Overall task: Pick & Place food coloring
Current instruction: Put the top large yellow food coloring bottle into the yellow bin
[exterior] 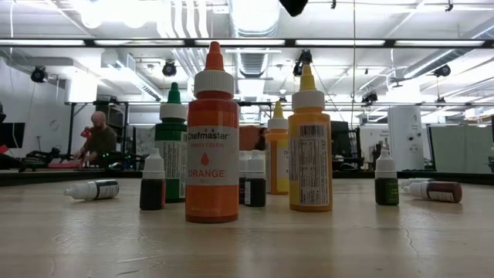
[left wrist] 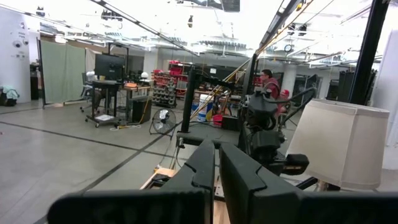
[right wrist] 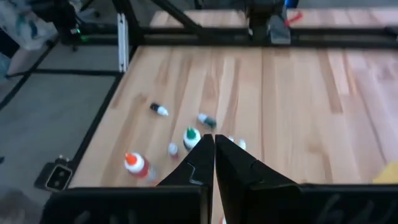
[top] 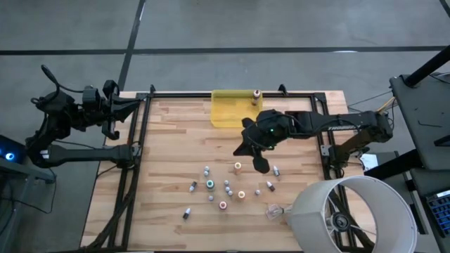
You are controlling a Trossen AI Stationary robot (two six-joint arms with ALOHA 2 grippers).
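Several tiny food coloring bottles stand or lie scattered on the wooden table, near the middle of its near half. In the low view, an orange-capped one, a green one and a yellow one stand upright. One more bottle stands at the yellow tray. My right gripper hovers shut above the cluster, its fingers holding nothing. My left gripper waits shut past the table's left edge, with its fingers level.
A lamp with a white shade stands at the table's near right corner, with a clear base. A black frame rail borders the table. A person sits in the room behind.
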